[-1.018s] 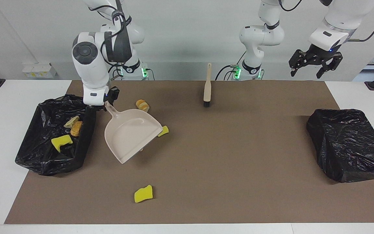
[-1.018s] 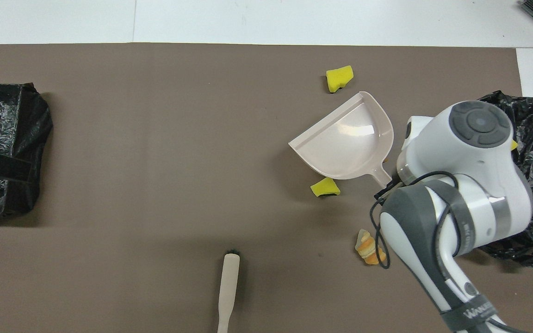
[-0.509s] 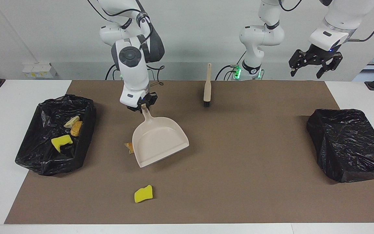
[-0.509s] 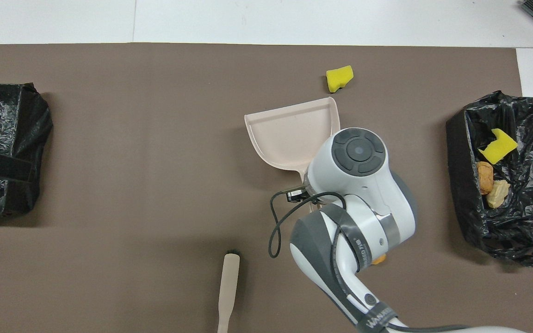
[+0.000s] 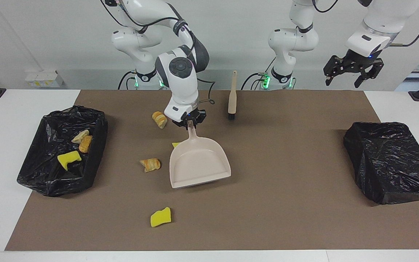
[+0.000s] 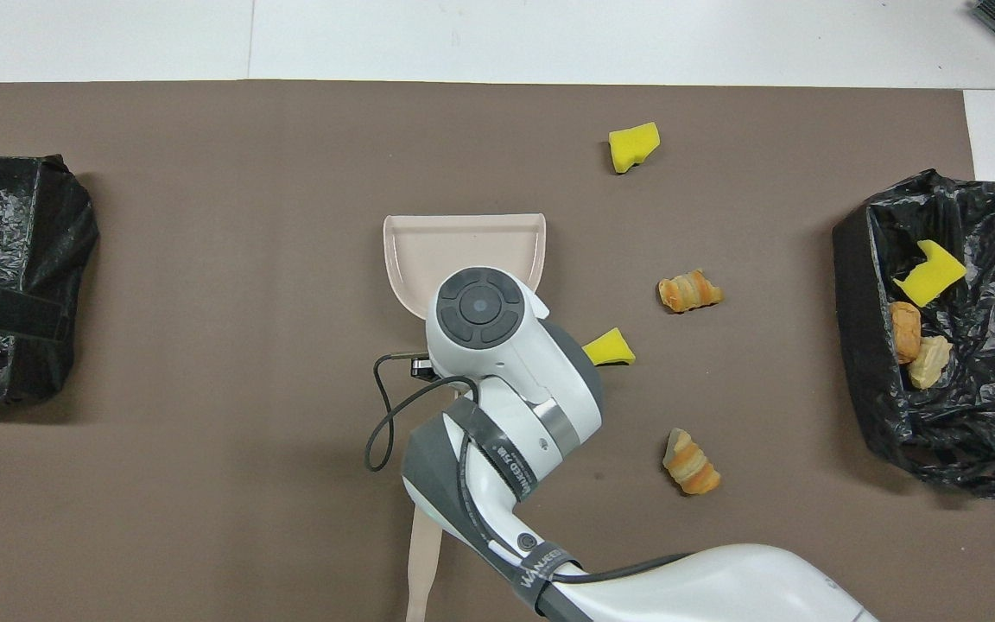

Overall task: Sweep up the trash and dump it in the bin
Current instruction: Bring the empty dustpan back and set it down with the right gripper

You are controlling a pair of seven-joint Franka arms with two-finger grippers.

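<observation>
My right gripper (image 5: 189, 122) is shut on the handle of the beige dustpan (image 5: 199, 165), which is low over the middle of the mat (image 6: 463, 246), mouth facing away from the robots. Beside it, toward the right arm's end, lie a croissant piece (image 5: 150, 164) (image 6: 689, 291) and a yellow sponge chunk (image 5: 175, 145) (image 6: 608, 347), partly hidden in the facing view. Another croissant (image 5: 159, 119) (image 6: 689, 462) lies nearer the robots, another sponge (image 5: 160, 217) (image 6: 633, 145) farther out. The open black-lined bin (image 5: 98, 145) (image 6: 852, 259) holds a sponge (image 5: 68, 159) and two bread pieces (image 5: 85, 143). My left gripper (image 5: 353, 72) waits open, high over the table's edge.
A beige brush (image 5: 232, 96) (image 6: 424, 553) lies on the mat near the robots, beside my right gripper. A second bin wrapped in black plastic (image 5: 387, 162) (image 6: 5, 276) stands at the left arm's end. The brown mat (image 5: 286, 211) covers most of the white table.
My right arm has carried the dustpan away from the open bin to the middle of the mat and turned its mouth away from the robots. The left arm has not moved.
</observation>
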